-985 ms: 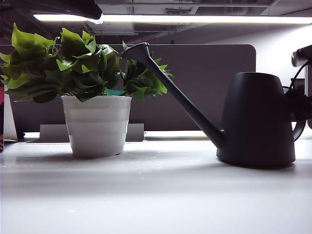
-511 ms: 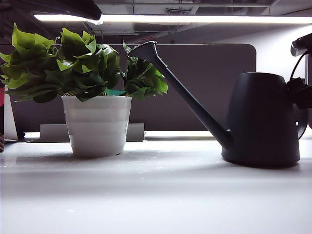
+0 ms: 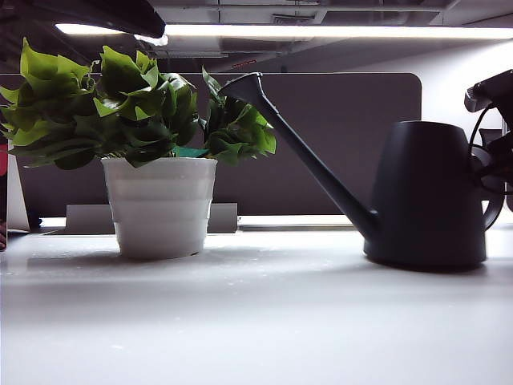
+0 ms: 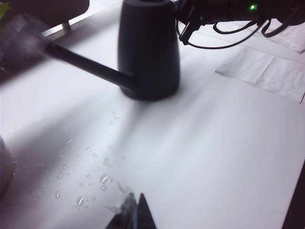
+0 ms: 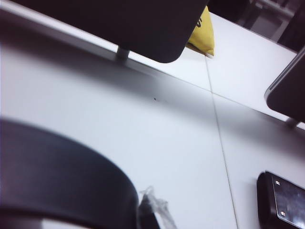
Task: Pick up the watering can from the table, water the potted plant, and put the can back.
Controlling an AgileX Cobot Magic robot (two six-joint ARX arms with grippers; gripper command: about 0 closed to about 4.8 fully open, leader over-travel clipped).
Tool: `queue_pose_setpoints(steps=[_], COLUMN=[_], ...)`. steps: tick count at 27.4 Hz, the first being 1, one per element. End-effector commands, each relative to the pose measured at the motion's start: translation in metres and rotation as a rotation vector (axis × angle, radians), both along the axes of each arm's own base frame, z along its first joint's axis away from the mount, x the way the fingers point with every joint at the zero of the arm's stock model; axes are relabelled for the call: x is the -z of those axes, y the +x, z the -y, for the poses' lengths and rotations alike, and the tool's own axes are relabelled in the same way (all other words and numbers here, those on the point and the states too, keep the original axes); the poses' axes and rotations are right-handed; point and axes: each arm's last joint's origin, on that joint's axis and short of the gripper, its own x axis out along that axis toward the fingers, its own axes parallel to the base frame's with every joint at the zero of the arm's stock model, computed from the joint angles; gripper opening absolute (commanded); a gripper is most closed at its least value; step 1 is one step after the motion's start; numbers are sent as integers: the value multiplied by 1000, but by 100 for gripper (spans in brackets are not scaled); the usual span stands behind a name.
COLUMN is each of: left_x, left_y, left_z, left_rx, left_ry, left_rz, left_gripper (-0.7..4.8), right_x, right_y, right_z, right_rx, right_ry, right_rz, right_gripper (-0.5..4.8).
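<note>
At the right edge of the exterior view, tucked behind the can's loop handle: right tool (image 3: 489,170), jaws closed down small, with too little on show to say whether the handle sits between them. Just beside it, upright on the worktop (image 3: 256,321): the can (image 3: 425,192), dark and matte, base flat on the surface. Slanting up and away from the can's lower side: the long thin spout (image 3: 296,144), its tip high among the outer leaves of the plant (image 3: 136,112). Farther left, well apart from the can's body: the white ribbed pot (image 3: 160,204), standing upright on the same worktop. Behind both, a dark upright partition (image 3: 345,136) under a bright strip of ceiling light. High over the worktop, on the spout side of the can and well apart from it: left tool (image 4: 135,214), tips together in a point, holding nothing. Between that tool and the can, scattered on the white surface: small water drops (image 4: 102,179). Beyond the can in the left wrist view, a pale sheet of paper (image 4: 267,71) lying flat, and dark cables along the right arm with a small green light (image 4: 252,7). In the right wrist view, a blurred dark curve close to the lens, a yellow object (image 5: 202,36) by the partition's foot, and a flat black device (image 5: 281,200) on the worktop.
</note>
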Motion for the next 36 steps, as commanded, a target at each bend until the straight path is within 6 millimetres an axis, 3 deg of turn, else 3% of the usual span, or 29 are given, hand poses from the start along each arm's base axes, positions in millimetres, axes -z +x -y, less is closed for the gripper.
queue_pose_setpoints(steps=[1,19,29,36], left_x=[-3,-2,1,-1], left_y=[0,0,0,0], left_z=[0,0,-1,0], left_rx=[4,-4,-6,-7], left_ry=[-13,-7,16,7], left_rz=[9,8,-11,-3], left_gripper=[-5,-5,-6,-5], right_x=[-7,-33,-26,-54], right_y=[1,-10,-12,-22], right_z=[1,-19,-27,-35], right_rx=[11,-78,-100,-79], right_ry=[16,24,25,19], right_rz=[49,98,3,122], right_gripper=[-6,-5,-6,-6])
